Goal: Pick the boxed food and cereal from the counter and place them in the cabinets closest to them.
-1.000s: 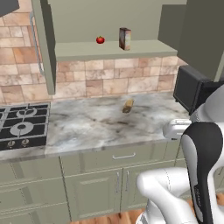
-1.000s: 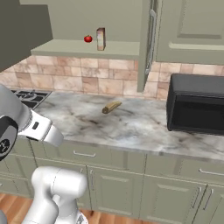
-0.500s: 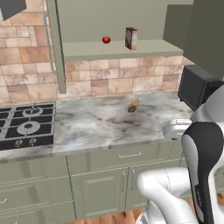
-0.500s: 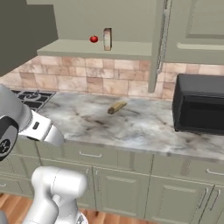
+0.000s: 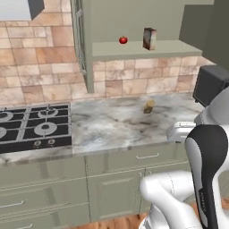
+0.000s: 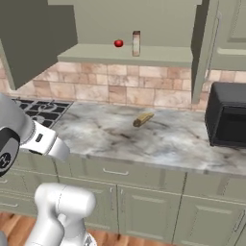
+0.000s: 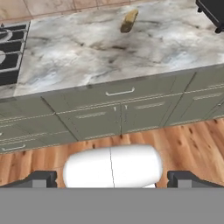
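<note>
Pincer point(image 7: 111, 178) is wide, holding nothing, held above bench height and well short of the bench point(image 7: 87, 61).

Open wall cabinet point(image 5: 134, 27) has a small brown box point(image 5: 149, 38) upright on its shelf, a little red thing point(image 5: 123, 40) just left of it, the two apart. My read: that box is one of the task's items, already placed.

On the bench sits one tan, elongated item point(image 7: 129, 21), alone mid-counter, between the hob point(image 5: 31, 127) and the black microwave point(image 6: 229, 114). Too small to say whether it's the cereal or the boxed food; shape looks more like a roll than a box.

Key relation: in the hand view the tan item lies ahead of the pincer, slightly right of centre, well apart. Its long axis runs diagonally, near end toward the front edge, far end toward the tiled wall. In my view the jaws would need to close across that axis, but no reach for it is called for now; the base drives on left past it.
</note>
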